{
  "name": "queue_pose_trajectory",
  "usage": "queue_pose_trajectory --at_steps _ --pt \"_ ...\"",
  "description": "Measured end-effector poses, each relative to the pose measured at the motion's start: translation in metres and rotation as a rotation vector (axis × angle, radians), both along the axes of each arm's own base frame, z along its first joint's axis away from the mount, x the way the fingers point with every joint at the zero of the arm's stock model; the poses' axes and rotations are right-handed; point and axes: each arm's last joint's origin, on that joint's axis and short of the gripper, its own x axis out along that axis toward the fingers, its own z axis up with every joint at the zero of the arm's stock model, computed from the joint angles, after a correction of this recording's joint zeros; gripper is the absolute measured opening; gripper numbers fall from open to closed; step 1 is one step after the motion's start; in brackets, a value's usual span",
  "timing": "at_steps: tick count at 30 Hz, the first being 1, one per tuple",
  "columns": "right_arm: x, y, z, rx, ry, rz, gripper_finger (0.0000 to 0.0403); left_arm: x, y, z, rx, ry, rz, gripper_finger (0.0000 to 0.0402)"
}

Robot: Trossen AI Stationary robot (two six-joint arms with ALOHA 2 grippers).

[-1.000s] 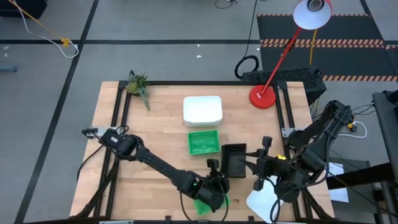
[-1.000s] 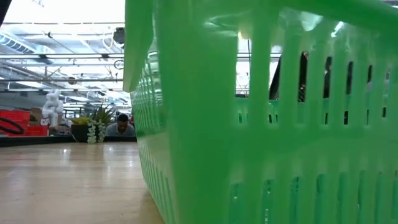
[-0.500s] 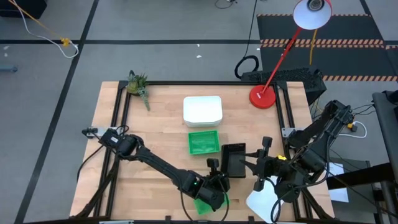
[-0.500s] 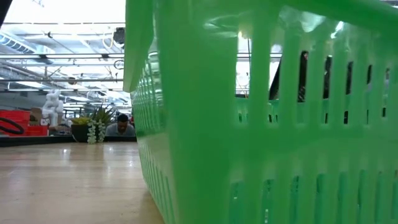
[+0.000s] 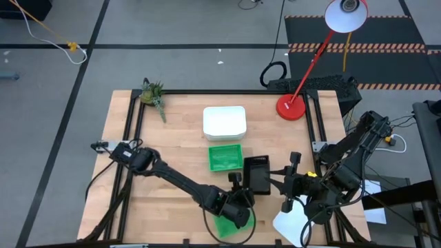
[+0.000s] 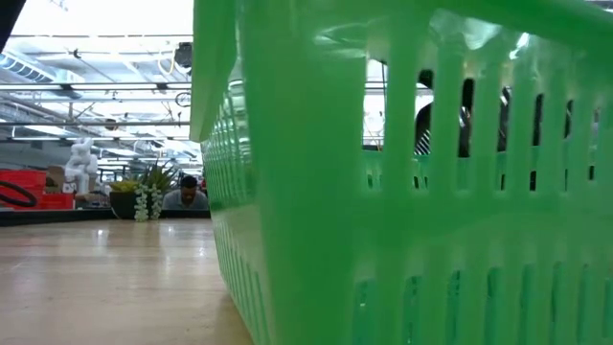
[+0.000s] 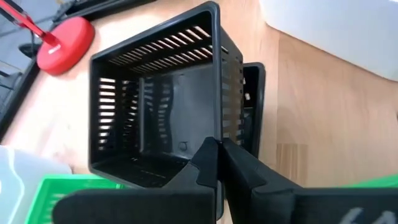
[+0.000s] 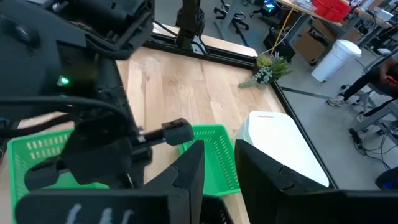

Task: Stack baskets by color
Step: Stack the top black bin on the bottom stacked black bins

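My left gripper is shut on a black slatted basket, tipped with its opening toward the wrist camera; it shows right of centre in the high view. A second black basket stands beneath it. My right gripper waits just right of them, its fingers apart with nothing between. One green basket sits on the table at the centre. Another green basket lies at the near edge under my left arm and fills the low view. A white basket stands farther back. My left gripper pinches the black basket's slatted side wall at its rim, near a corner, with one finger inside the basket and one outside. The fingers come slanting down from the table's near side. The basket sits tipped; whether any part rests on the table cannot be told.
A red lamp base stands at the far right and a small plant at the far left corner. Another white basket lies at the near right edge under my right arm. Bare wood lies to the left.
My left gripper has rolled a little and eased toward the table's left. The black basket in it has shifted slightly left with it and tipped a bit more.
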Motion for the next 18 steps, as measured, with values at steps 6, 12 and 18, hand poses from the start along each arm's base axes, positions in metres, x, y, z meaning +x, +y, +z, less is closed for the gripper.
queue_pose_trajectory --at_steps 6,12,18 --pt "0.000 0.000 0.000 0.000 0.000 0.000 0.0084 0.001 0.002 0.000 -0.029 -0.001 0.011 0.0053" --pt "0.000 0.000 0.000 0.001 0.000 0.000 0.0084 0.002 0.001 0.000 -0.057 -0.007 -0.005 0.0109" --pt "0.000 0.000 -0.001 0.020 0.003 0.001 0.0084 0.001 -0.007 0.011 -0.103 -0.037 -0.069 0.0140"
